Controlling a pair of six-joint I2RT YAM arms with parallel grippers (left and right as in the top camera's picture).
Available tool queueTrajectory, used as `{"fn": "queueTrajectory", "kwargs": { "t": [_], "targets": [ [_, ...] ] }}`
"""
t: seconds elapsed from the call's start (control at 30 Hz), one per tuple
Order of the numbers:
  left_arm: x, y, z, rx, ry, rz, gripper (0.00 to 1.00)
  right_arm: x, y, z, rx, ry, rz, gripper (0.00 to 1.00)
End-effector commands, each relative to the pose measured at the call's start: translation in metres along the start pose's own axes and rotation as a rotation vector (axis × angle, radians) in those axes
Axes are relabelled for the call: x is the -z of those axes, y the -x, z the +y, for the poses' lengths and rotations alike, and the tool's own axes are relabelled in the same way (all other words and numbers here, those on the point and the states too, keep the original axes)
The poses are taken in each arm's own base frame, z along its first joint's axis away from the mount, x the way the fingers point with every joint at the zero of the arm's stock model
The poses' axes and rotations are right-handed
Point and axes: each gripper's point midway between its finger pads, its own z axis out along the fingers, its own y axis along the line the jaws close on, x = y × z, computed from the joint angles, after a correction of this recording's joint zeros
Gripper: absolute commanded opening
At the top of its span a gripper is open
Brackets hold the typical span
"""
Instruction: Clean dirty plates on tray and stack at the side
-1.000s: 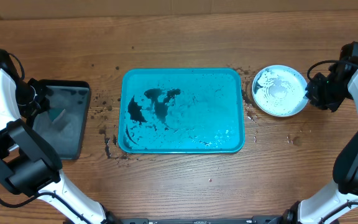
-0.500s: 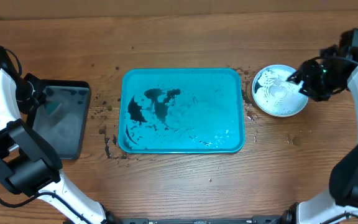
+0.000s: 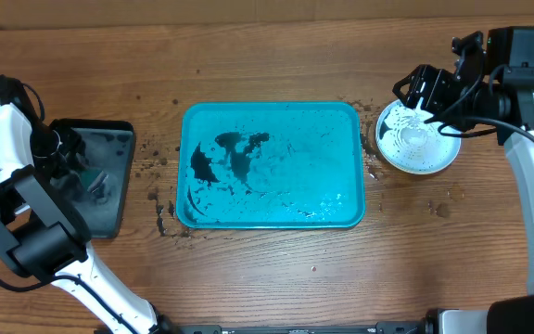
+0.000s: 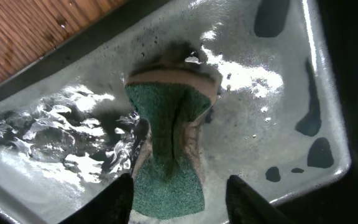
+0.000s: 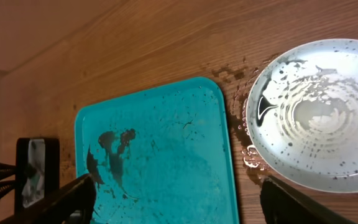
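The turquoise tray (image 3: 272, 165) (image 5: 160, 155) lies mid-table, smeared with black grime and holding no plate. To its right, on the wood, sits a pale blue-rimmed dirty plate (image 3: 418, 136) (image 5: 319, 115), wet, foamy and speckled black. My right gripper (image 3: 413, 91) (image 5: 176, 182) hovers above the plate's far-left edge, open wide with nothing between its fingers. My left gripper (image 3: 80, 167) (image 4: 179, 179) is low over the black tray (image 3: 91, 218) (image 4: 278, 93), open. A green sponge (image 4: 169, 155) lies in the water between its fingers, crumpled and not gripped.
Black crumbs and water spots dot the wood around the turquoise tray's left (image 3: 160, 199) and right (image 3: 374, 172) edges. The black tray holds soapy water. Bare wood lies in front of and behind the trays.
My left gripper has opened and let the sponge go in the black tray. My right gripper has left the plate's right rim, swung up and left over it, and opened wide.
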Motion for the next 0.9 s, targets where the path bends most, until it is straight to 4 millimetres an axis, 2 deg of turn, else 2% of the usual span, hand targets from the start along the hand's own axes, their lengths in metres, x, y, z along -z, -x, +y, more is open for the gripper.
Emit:
{"fn": "queueTrajectory", "kwargs": {
  "t": [0.0,0.1,0.2,0.33,0.47,0.53,0.6,0.7,0.87],
  "targets": [
    [0.009,-0.004,-0.007,-0.013,-0.038,0.004,0.54,0.029,0.009,0.017,0.047,0.015,-0.085,0.88],
    [0.031,-0.005,-0.017,-0.073,-0.130,0.000,0.58,0.047,0.009,0.020,0.071,-0.002,-0.134,1.00],
    [0.064,-0.007,-0.029,-0.142,-0.228,-0.045,0.64,0.067,0.006,0.021,0.086,-0.027,-0.177,1.00],
    [0.117,-0.015,-0.028,-0.202,-0.270,-0.145,0.66,0.094,-0.003,0.022,0.094,-0.062,-0.226,1.00],
    [0.166,-0.038,-0.027,-0.256,-0.291,-0.222,0.67,0.120,-0.013,0.018,0.088,-0.114,-0.278,1.00],
    [0.193,-0.058,-0.025,-0.291,-0.302,-0.256,0.67,0.134,-0.024,0.017,0.093,-0.128,-0.292,1.00],
    [0.206,-0.076,-0.024,-0.334,-0.308,-0.266,0.67,0.145,-0.034,0.019,0.137,-0.131,-0.297,1.00],
    [0.216,-0.104,-0.022,-0.377,-0.319,-0.272,0.68,0.157,-0.049,0.020,0.174,-0.132,-0.309,1.00],
    [0.217,-0.156,-0.017,-0.459,-0.374,-0.347,0.68,0.151,-0.076,0.003,0.205,-0.147,-0.341,1.00]
  ]
}}
